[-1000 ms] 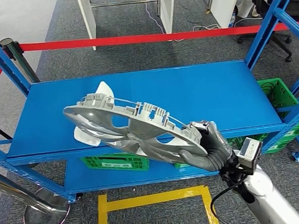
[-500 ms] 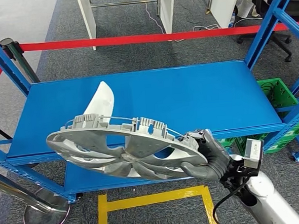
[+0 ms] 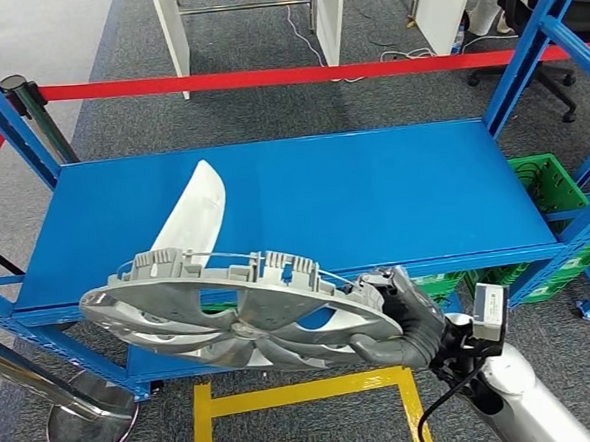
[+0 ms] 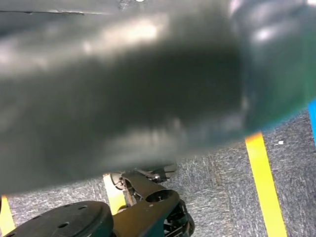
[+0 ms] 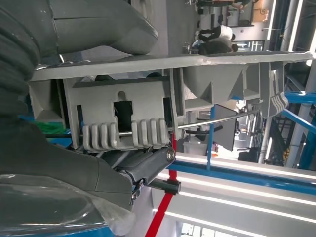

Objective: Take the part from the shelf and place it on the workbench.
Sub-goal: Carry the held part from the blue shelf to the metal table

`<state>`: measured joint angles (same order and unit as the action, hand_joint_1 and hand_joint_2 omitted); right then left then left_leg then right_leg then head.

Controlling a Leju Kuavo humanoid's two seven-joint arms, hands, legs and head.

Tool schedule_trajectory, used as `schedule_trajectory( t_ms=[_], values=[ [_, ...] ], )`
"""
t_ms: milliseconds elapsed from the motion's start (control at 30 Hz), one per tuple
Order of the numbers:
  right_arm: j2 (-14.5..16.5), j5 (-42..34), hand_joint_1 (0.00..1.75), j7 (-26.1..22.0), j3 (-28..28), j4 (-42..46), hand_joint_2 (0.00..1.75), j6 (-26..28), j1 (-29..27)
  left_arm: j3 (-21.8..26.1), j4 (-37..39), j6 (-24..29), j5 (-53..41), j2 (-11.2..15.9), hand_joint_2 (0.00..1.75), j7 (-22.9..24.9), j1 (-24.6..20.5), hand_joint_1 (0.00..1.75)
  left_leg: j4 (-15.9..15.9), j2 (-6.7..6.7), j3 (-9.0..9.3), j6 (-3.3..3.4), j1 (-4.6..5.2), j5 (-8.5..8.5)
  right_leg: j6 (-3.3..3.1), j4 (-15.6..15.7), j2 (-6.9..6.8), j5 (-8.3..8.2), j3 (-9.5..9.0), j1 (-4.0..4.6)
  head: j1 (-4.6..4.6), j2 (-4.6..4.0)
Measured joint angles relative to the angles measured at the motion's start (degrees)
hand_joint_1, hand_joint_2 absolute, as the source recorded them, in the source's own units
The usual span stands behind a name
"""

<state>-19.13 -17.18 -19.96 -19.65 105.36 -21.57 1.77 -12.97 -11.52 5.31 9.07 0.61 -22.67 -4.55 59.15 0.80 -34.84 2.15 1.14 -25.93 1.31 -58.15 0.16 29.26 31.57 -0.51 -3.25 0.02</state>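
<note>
Gripping the rim of a large grey wheel cover (image 3: 236,310), the robot's right hand (image 3: 404,319) comes in from the lower right of the head view, dark fingers closed over the cover's near edge. The cover hangs level in the air, in front of the blue shelf (image 3: 396,190) and clear of its front lip, above a yellow floor marking (image 3: 302,391). A white curved part (image 3: 193,212) lies on the shelf behind it.

Judging from this, the pick-up is done: the cover is off the shelf and carried by one hand. What is left is to bring it to the workbench and set it down; no workbench can be made out here.

From the right wrist view comes detail that the head view lacks: the cover's underside close up, with a ribbed clip block (image 5: 123,131) and a thin wire ring (image 5: 216,120) running along the rim, the thumb lying over one face.

On the left wrist view, a blurred dark-grey mass sits close to the lens over grey carpet; whether the left hand is spread or closed cannot be told.
</note>
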Motion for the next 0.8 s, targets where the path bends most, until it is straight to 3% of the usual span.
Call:
schedule_trajectory(
  t_ms=[333, 533, 600, 700, 733, 767, 800],
  values=[
    [0.13, -0.04, 1.75, 0.04, -1.21, -0.75, 1.75, -0.62, 0.11, 0.37, 0.00, -0.32, 0.12, 0.33, 0.00, 0.53, -0.10, 0.00, 0.22, 0.00, -0.08, 0.16, 0.24, -0.10, 0.16, 0.02, -0.01, -0.06, 0.00, -0.19, 0.02, 0.00],
    [0.16, -0.07, 1.75, 0.05, -1.42, -0.89, 1.75, -0.75, 0.12, 0.38, 0.00, -0.11, -0.05, 0.46, 0.00, 0.71, -0.14, 0.00, -0.12, -0.08, -0.11, 1.05, 0.13, 0.34, 0.92, 0.04, 0.01, 0.03, 0.10, -0.19, 0.01, 0.00],
    [0.16, -0.08, 1.75, 0.05, -1.42, -0.92, 1.75, -0.75, 0.16, 0.38, 0.00, -0.11, -0.10, 0.42, 0.00, 0.73, -0.23, 0.00, -0.89, -0.22, -0.08, 1.56, -0.29, 1.01, 1.18, -2.66, 0.02, 2.45, 1.29, -0.11, -0.16, 0.00],
    [0.17, -0.12, 1.75, 0.04, -1.45, -1.04, 1.75, -0.75, 0.13, 0.38, 0.00, -0.10, -0.13, 0.42, 0.00, 0.84, -0.23, 0.00, -1.03, -0.31, -0.54, 1.66, -0.42, 1.44, 1.57, -12.84, -0.02, 7.99, 5.16, -0.30, -0.37, 0.00],
    [0.17, -0.12, 1.75, 0.05, -1.45, -1.13, 1.75, -0.75, 0.10, 0.39, 0.00, -0.10, -0.13, 0.42, 0.00, 0.90, -0.21, 0.00, -1.00, -0.32, -0.73, 1.56, -0.45, 1.58, 1.70, -14.81, -0.03, 8.43, 5.75, -0.38, -0.37, 0.00],
    [0.18, -0.11, 1.75, 0.08, -1.45, -1.22, 1.75, -0.75, 0.08, 0.39, 0.00, -0.09, -0.13, 0.40, 0.00, 0.96, -0.20, 0.00, -0.95, -0.33, -0.93, 1.41, -0.49, 1.74, 1.82, -14.70, -0.05, 7.77, 5.36, -0.47, -0.37, 0.00],
    [0.18, -0.10, 1.75, 0.10, -1.45, -1.28, 1.75, -0.75, 0.09, 0.40, 0.00, -0.09, -0.13, 0.37, 0.00, 1.01, -0.18, 0.00, -0.87, -0.32, -1.11, 1.22, -0.59, 1.89, 1.92, -12.30, -0.08, 6.17, 3.87, -0.57, -0.38, 0.00]
  ],
)
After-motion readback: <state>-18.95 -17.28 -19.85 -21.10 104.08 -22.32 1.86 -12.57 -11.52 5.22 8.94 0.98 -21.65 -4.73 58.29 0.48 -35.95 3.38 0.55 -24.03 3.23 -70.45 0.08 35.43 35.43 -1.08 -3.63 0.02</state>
